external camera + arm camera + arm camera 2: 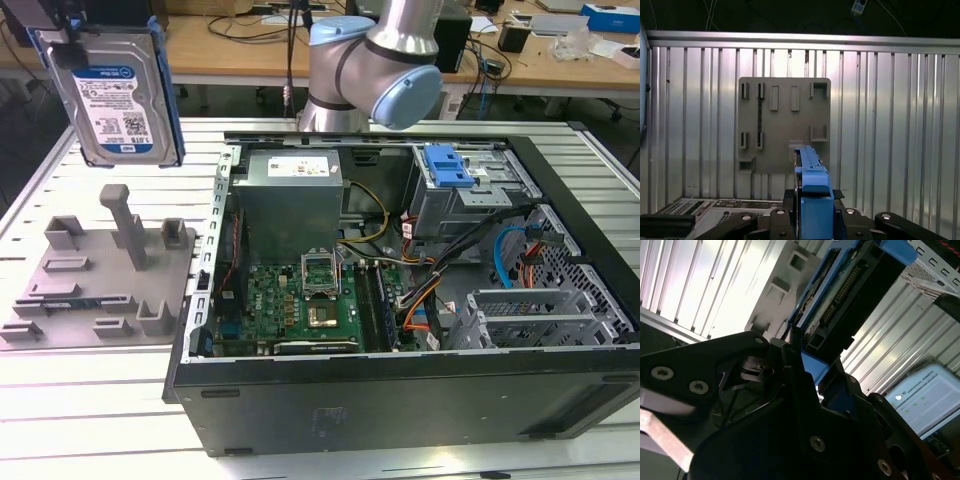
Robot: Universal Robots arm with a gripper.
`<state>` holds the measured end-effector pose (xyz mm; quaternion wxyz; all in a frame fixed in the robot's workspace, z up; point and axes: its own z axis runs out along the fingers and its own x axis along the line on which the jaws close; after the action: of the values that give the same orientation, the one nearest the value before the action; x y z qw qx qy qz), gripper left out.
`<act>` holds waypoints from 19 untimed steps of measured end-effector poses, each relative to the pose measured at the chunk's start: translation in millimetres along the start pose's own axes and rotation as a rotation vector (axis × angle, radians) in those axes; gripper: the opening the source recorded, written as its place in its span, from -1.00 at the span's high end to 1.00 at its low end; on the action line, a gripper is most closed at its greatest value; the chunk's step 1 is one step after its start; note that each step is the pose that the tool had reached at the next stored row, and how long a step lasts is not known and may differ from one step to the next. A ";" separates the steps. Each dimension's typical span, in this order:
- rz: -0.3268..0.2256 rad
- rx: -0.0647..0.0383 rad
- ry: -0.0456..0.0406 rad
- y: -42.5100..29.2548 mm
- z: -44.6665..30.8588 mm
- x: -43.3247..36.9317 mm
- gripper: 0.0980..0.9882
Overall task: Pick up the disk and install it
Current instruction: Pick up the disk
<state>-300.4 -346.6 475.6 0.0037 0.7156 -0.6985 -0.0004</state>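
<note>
Hanging upright in exterior view, disk (115,95) is gripped by claw (813,205) at its 12 o'clock; computer case (400,400) is seen toward 3 o'clock.

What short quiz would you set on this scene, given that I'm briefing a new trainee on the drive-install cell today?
1. True or false: the disk lies flat on the grey fixture plate.
2. What is the tool shut on? A) the disk B) a screwdriver C) a loose cable
3. In a word: is the side of the computer case open or closed?

Key:
1. False. It is held upright in the air above the plate.
2. A
3. Open. The boards and cables inside are on show.
</note>
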 end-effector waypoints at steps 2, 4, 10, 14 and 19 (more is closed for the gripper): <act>0.000 0.000 0.0001 -5.3 -1.3 2.7 0.39; 0.000 0.000 -0.0002 -12.1 -2.9 7.6 0.39; 0.000 0.000 0.0000 -43.9 -7.3 36.6 0.39; -0.001 0.000 -0.0002 -66.7 -8.9 52.2 0.39; -0.001 0.000 -0.0002 -93.9 -10.9 67.4 0.39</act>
<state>-204.8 -411.7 486.3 0.0036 0.7158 -0.6983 -0.0005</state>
